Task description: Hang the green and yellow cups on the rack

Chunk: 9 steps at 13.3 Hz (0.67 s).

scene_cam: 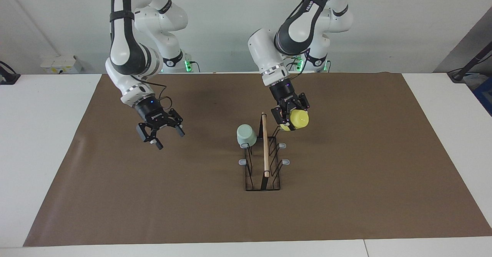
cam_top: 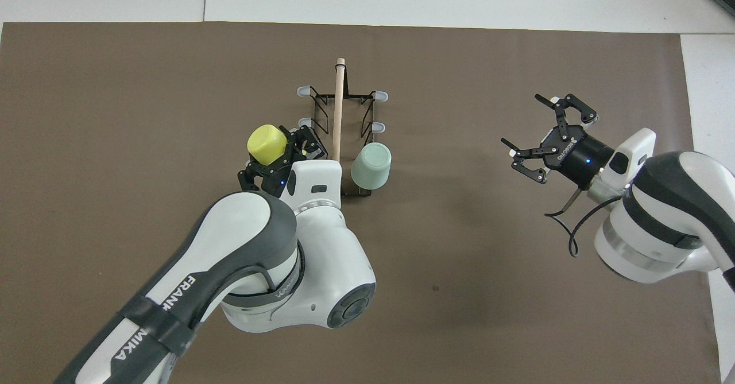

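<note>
On rack (scene_cam: 265,153): green cup (scene_cam: 246,135) mouth-down

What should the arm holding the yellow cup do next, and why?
Probably ease the yellow cup down, mouth first, onto the prong under it, then let go. The left gripper holds it beside the rack, at the end nearest the robots, and it does not look seated yet. The green cup already hangs on the matching prong across the rod. The right gripper is moving, open, over the mat.
</note>
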Each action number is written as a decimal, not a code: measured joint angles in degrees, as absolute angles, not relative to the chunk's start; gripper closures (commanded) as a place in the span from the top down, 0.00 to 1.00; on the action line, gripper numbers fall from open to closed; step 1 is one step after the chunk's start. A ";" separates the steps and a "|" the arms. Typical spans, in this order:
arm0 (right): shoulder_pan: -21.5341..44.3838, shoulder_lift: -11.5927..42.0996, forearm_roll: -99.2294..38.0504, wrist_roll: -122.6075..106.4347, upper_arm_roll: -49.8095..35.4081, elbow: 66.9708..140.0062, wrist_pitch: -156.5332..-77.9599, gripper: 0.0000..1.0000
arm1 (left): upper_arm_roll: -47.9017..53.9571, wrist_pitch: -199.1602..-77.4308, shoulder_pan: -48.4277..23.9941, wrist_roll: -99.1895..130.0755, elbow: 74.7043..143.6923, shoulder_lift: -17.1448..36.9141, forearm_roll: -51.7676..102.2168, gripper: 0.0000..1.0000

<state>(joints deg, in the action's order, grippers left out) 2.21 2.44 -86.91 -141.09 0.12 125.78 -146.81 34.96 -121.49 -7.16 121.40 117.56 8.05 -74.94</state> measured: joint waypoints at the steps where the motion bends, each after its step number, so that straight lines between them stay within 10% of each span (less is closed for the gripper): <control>1: 0.98 2.31 -79.84 -137.44 0.16 125.07 -145.81 1.00 | 35.15 -121.00 -7.31 122.53 117.55 8.76 -76.12 0.00; 6: -1.53 1.75 -48.26 -116.89 0.60 123.45 -145.39 1.00 | 36.38 -116.97 -9.09 128.66 117.53 13.04 -81.13 0.15; 9: -2.98 1.07 -35.23 -104.64 0.71 122.63 -145.38 1.00 | 36.56 -116.29 -9.59 129.31 117.33 13.26 -81.15 0.78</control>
